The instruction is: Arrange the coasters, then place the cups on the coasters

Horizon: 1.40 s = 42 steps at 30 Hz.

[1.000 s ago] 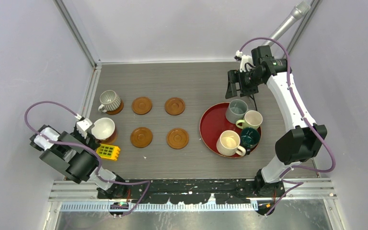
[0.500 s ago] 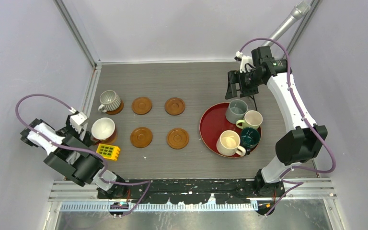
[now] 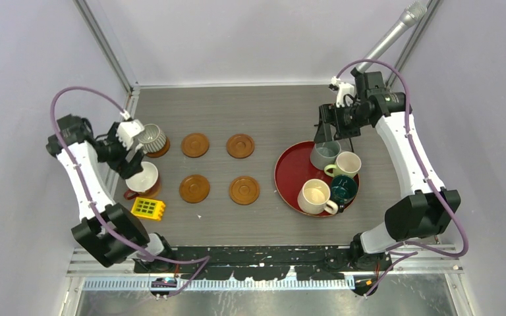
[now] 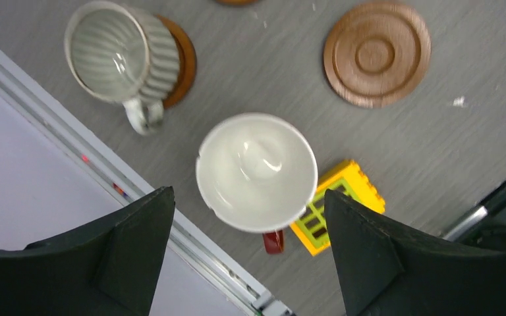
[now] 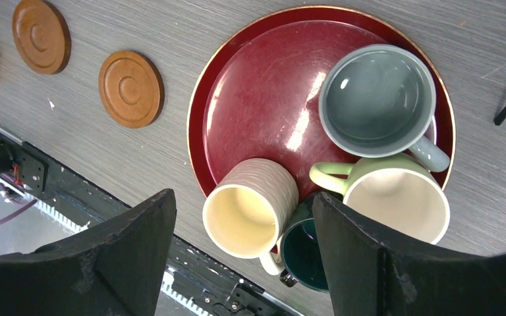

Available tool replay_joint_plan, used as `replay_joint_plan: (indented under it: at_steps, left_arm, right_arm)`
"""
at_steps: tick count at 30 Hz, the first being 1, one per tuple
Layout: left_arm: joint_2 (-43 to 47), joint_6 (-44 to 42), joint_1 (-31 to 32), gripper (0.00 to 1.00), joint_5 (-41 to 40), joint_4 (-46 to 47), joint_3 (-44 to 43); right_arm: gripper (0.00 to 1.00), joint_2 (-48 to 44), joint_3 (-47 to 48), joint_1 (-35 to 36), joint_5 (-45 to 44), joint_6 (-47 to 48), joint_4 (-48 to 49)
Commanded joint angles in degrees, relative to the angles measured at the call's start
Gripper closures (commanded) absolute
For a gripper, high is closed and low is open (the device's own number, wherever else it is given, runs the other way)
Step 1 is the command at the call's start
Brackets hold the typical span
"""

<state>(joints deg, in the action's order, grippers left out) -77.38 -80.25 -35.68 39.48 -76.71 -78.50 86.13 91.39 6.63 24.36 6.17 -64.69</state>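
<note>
- One white cup (image 4: 257, 171) sits beneath the left end effector (image 4: 248, 197), jaws wide apart, holding nothing.
- Four cups (image 5: 375, 99) crowd the red tray (image 5: 263, 99) beneath the right end effector (image 5: 244, 199), wide open, empty.

Left arm (image 3: 79, 168): reaches up left side, wrist bent inward and down. Left hand (image 3: 130, 146): points down at table, fingers (image 4: 138, 250) spread wide. Right arm (image 3: 415, 155): extended far right. Right hand (image 3: 326, 131): points down, fingers (image 5: 125, 257) spread wide.
</note>
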Motion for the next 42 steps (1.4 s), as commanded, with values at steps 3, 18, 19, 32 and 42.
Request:
replay_joint_plan:
  at_steps: [3, 18, 19, 32, 42]
  left_arm:
    - [-1.9, 28.5, 17.8, 0.14, -9.5, 5.4, -11.0]
    - [-10.7, 58.7, 67.1, 0.00, -31.1, 21.8, -13.0]
    - [-11.0, 59.4, 68.7, 0.00, -31.6, 23.6, -12.2]
    - [-16.0, 67.1, 73.3, 0.00, -28.3, 33.3, -11.1]
    - [-18.9, 75.6, 94.1, 0.00, -38.8, 52.7, -2.5]
  right_arm:
    - [0.20, -3.2, -2.1, -4.2, 2.8, 1.7, 1.8]
    - [0.20, -3.3, -6.4, -9.1, -7.1, 10.2, -1.7]
    - [0.20, -2.7, -6.5, -9.8, -8.4, 10.6, -2.1]
    - [0.20, 4.9, -3.9, -20.9, -1.6, 17.4, -12.5]
    - [0.21, 0.5, -6.2, -21.8, 1.9, 17.7, -13.5]
